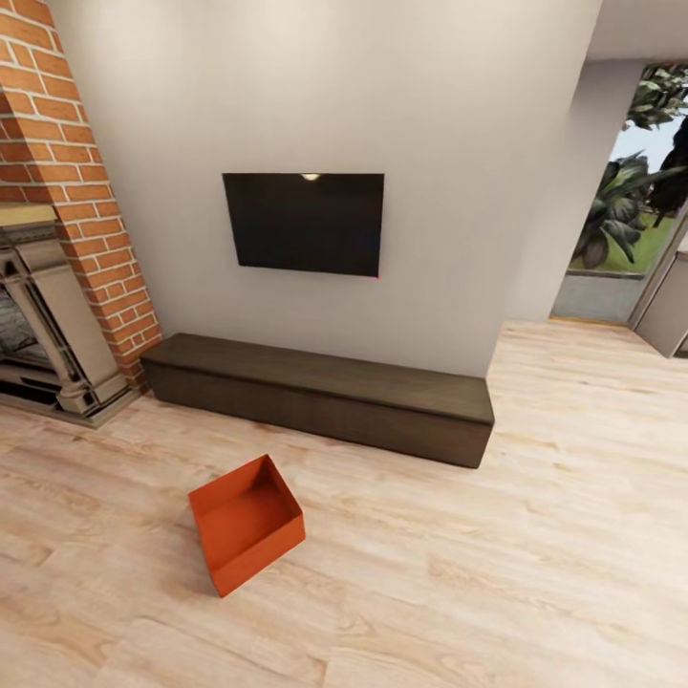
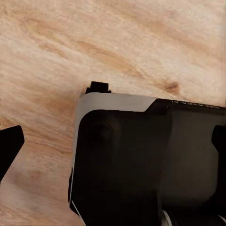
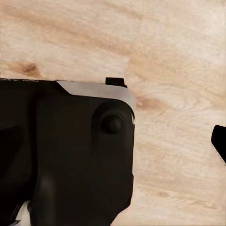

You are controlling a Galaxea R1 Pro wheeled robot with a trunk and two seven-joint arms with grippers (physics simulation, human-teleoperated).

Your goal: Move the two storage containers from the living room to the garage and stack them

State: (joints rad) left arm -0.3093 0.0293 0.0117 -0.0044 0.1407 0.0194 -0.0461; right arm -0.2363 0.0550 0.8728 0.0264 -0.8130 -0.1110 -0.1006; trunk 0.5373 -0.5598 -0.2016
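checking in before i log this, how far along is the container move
Nothing looks done yet. One orange-red storage container sits empty on the light wood floor of the living room, in front of the dark TV bench. Nothing is in hand: both wrist views look down past the robot's dark body at bare planks. Left: carry both containers to the garage and stack them.

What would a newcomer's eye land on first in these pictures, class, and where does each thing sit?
First, the orange-red storage container, open-topped and empty, standing alone on the light wood plank floor in front of the dark low bench. Next, the black wall TV on the white wall above that bench. At the head view's left edge rises the brick chimney with its fireplace.
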